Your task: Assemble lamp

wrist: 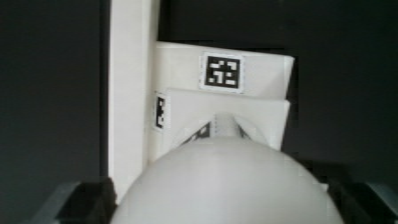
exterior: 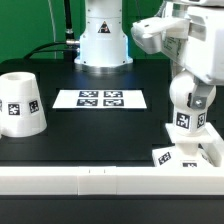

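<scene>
My gripper (exterior: 190,92) is shut on the round white bulb (exterior: 186,108) and holds it upright right over the low square base (exterior: 187,152) at the exterior view's right, by the rail. I cannot tell whether the bulb touches the base. In the wrist view the bulb (wrist: 214,180) fills the near part of the picture between my dark fingers (wrist: 79,205). Beyond it shows the base (wrist: 228,90) with its tag. The tapered shade (exterior: 20,104) stands upright on the table at the exterior view's left, far from my gripper.
The marker board (exterior: 100,98) lies flat mid-table in front of the arm's pedestal (exterior: 103,40). A long white rail (exterior: 90,181) runs along the front edge; it also shows in the wrist view (wrist: 128,80), right beside the base.
</scene>
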Robot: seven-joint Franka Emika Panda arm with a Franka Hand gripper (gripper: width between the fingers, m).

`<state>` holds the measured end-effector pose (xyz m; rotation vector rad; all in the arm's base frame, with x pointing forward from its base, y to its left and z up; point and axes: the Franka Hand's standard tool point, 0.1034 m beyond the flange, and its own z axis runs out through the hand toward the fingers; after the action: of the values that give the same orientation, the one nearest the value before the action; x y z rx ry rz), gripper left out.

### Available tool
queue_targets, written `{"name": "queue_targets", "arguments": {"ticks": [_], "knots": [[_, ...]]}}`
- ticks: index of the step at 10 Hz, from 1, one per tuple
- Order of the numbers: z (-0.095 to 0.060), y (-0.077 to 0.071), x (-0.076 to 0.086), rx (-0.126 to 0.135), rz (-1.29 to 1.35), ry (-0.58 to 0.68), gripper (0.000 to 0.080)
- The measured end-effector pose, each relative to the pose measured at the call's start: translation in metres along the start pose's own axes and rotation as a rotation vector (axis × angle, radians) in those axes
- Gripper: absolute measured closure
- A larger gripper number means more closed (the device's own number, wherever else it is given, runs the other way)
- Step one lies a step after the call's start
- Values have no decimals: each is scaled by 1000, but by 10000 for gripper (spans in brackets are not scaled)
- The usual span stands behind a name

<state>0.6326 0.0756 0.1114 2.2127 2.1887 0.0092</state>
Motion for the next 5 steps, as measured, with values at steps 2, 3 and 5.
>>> {"name": "queue_targets", "arguments": {"ticks": [2,3,5], "knots": [[0,-1,1,7,200,12,222],[0,-1,2,7,255,12,222],[0,-1,3,9,394,12,222]]}}
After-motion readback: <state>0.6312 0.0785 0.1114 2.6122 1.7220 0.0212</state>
